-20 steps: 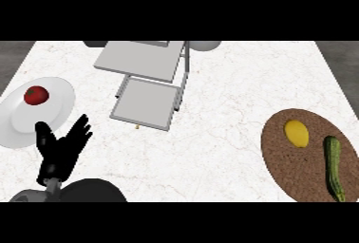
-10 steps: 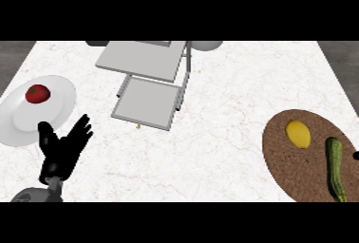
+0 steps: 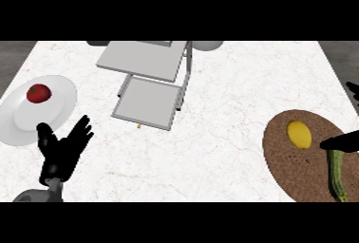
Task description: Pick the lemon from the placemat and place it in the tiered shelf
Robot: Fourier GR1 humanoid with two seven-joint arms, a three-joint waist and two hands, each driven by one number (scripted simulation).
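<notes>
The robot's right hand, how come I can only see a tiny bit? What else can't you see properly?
Head view:
- Right hand: only dark fingers poke in from the right edge, so its shape cannot be told.
- Green vegetable: its top is covered by those fingers.
- Placemat: cut off by the right edge.
- Tiered shelf: its far end meets the top edge.

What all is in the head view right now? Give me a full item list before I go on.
Counter: one, white marbled, fills the view.
Tiered shelf: one, grey, two trays, top centre.
Plate: one, white, left edge.
Red fruit: one, on the plate.
Placemat: one, brown, round, right side.
Lemon: one, yellow, on the placemat.
Green vegetable: one, long, on the placemat's right part.
Left hand: black, open, lower left, beside the plate.
Right hand: black, right edge, only fingers show, near the lemon.
</notes>
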